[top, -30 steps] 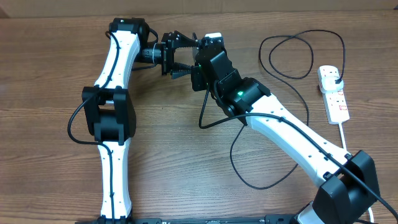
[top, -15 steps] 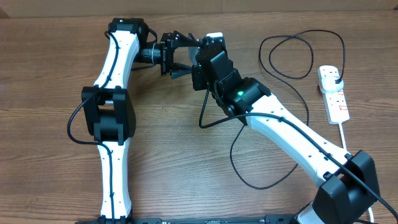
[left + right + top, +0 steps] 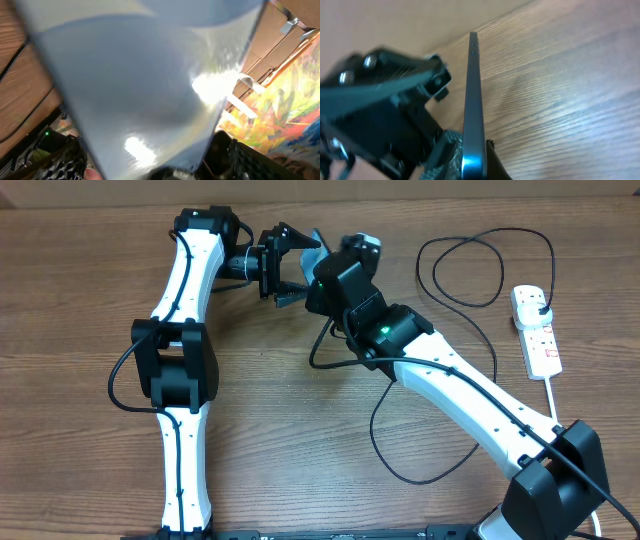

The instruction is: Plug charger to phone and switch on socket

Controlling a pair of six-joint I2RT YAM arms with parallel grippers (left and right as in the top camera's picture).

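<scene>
the right pincer (image 3: 471,159) is clamped tight on the lower end of the phone (image 3: 472,85). the phone shows edge-on in that wrist view, thin and dark-rimmed, with the wooden table (image 3: 80,300) behind it. just at 9 o'clock of it, the left pincer (image 3: 290,263) has its jaws spread wide and grips nothing. its own wrist view is filled by the phone's pale blue face, too close and blurred to read.

seen from overhead, both pincers meet near 12 o'clock of the table. the charger (image 3: 385,440) trails from under the right arm in loose black loops toward 5 o'clock and 1 o'clock. its connector tip is hidden by the arm. its white plug (image 3: 540,305) sits in the white power strip (image 3: 545,358) at 3 o'clock, whose red switches (image 3: 540,328) are too small to count.

one phone, one charger, one power strip, two pincers.
</scene>
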